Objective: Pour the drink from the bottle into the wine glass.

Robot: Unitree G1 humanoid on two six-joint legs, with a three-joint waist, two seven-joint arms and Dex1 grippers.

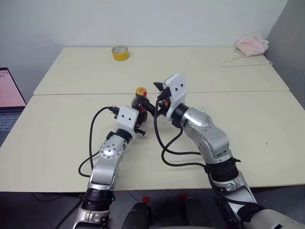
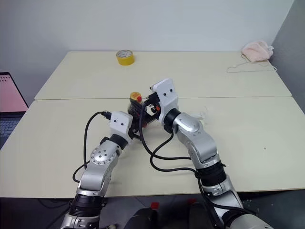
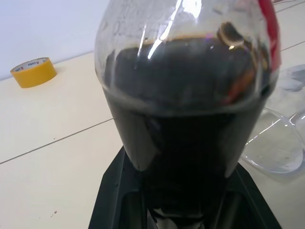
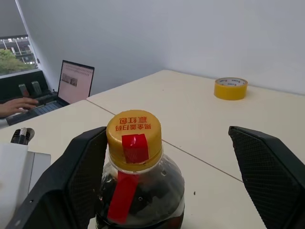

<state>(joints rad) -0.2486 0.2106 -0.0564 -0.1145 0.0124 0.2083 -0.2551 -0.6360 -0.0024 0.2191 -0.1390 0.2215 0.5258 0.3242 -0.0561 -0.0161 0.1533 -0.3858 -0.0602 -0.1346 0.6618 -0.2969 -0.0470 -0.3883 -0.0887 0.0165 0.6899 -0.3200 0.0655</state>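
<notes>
The bottle (image 1: 139,102) stands upright near the middle of the table, its rounded body dark with the drink (image 3: 183,124) up to the shoulder. My left gripper (image 1: 141,114) is shut on the bottle's lower body. Its yellow-orange cap (image 4: 134,136) with the red label strip sits between the fingers of my open right gripper (image 4: 174,176), close to one finger (image 4: 81,176) and well clear of the other. The wine glass (image 3: 281,145) is just to the right of the bottle, and in the head views it is mostly hidden behind my right arm (image 2: 202,113).
A yellow tape roll (image 1: 120,53) lies at the table's far edge. A pink cloth (image 1: 252,45) and a thin white cord (image 1: 238,61) are at the far right corner. A laptop (image 1: 9,95) with a person's hand (image 4: 19,105) on it sits off the left side.
</notes>
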